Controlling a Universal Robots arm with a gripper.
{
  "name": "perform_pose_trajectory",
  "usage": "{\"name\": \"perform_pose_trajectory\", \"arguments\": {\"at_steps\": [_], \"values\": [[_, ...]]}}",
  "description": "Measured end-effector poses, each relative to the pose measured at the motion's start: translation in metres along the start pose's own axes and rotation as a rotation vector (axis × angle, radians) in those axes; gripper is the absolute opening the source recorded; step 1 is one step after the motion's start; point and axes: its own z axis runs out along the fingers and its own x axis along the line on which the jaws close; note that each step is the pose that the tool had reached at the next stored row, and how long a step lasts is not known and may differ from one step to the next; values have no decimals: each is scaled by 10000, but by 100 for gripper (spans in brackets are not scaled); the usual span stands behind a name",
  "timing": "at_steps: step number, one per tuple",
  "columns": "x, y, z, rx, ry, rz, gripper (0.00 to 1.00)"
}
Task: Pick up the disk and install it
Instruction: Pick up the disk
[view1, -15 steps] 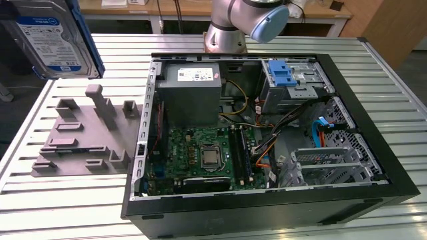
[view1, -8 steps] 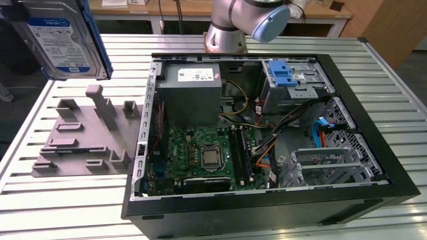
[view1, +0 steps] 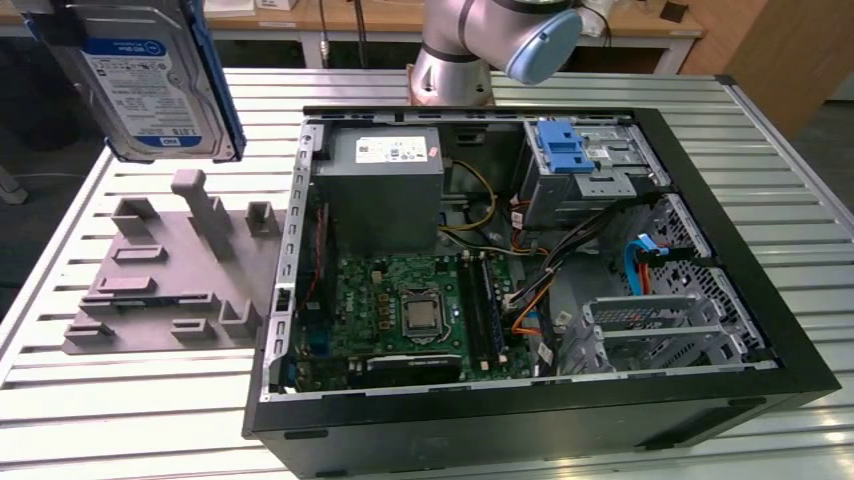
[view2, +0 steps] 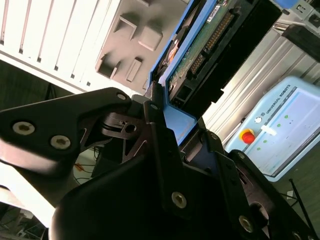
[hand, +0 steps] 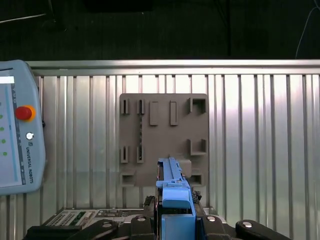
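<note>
Hand (view2: 164, 107) clamps flat silver disk (view1: 147, 90), blue plastic rim | over grey slotted plate (view1: 160, 285)

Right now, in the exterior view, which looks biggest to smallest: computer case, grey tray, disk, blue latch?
1. computer case
2. grey tray and disk look alike; the disk is nearer the camera, so unsure
3. blue latch, smallest

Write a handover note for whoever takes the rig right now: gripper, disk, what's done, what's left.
Gripper: fingers shut on the disk, clamping its blue-bracketed edge.
Disk: held off the table, over the grey plate, to the exterior view's left of the open case.
Done: pickup.
Left: install; the disk is not yet in the case.
</note>
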Motion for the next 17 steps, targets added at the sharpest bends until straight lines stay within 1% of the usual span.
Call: {"name": "perform_pose_trajectory", "arguments": {"at_steps": [12,17], "values": [[43,-245,-4,-8,0,-1,36],[89,-311,-7,-11,1,1,36]]}}
